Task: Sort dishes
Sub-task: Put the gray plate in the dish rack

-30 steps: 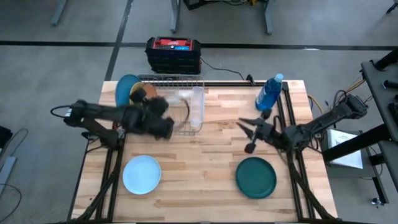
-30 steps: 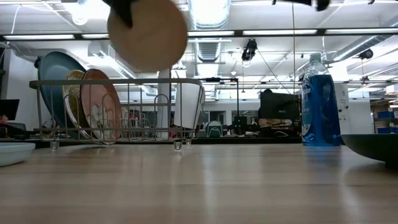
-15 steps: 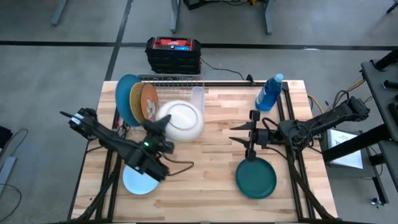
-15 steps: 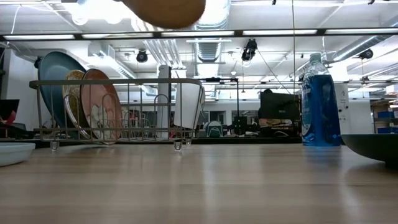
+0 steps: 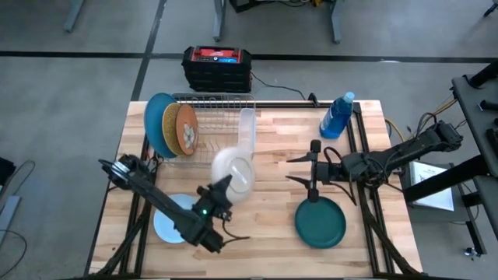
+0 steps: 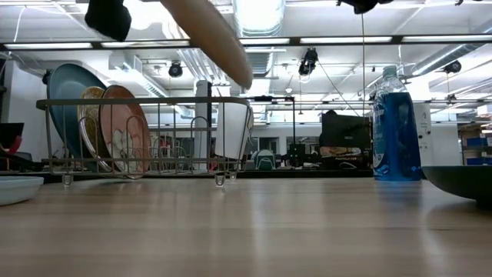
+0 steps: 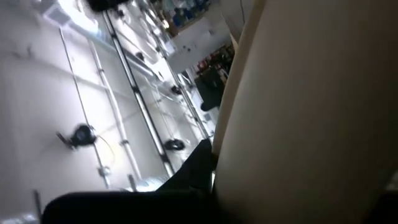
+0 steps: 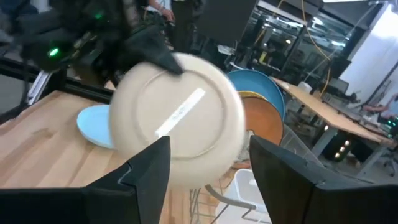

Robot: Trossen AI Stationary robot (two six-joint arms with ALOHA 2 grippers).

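My left gripper [image 5: 222,189] is shut on the beige-grey plate [image 5: 236,173], high above the table's middle, just near of the wire dish rack [image 5: 222,105]. The plate also shows in the right wrist view [image 8: 177,127] and, edge-on, in the low view [image 6: 211,35]. The mid-blue plate [image 5: 156,120] and the gold speckled plate [image 5: 170,126], with a brownish plate beside it, stand on edge in the rack. The pale blue plate [image 5: 173,222] lies near left, partly under my left arm. The dark teal-green plate [image 5: 319,222] lies near right. My right gripper [image 5: 294,169] is open and empty above it. My left gripper pinches the beige-grey plate's rim [image 8: 166,62] between its two fingers, one finger on each face. The fingers come slanting from the table's near left. The plate is lifted clear and tilted, with one face toward my right arm.
A clear plastic cup [image 5: 247,128] stands at the rack's right end. A blue bottle [image 5: 336,117] stands at the far right. A black and red box [image 5: 216,66] sits on the floor beyond the table. Bare wood lies between the two flat plates.
My left gripper has carried the beige-grey plate from over the rack toward the table's near edge and a little right, swinging round as it went. The plate has stayed lifted clear and is now tilted. My right gripper has opened.
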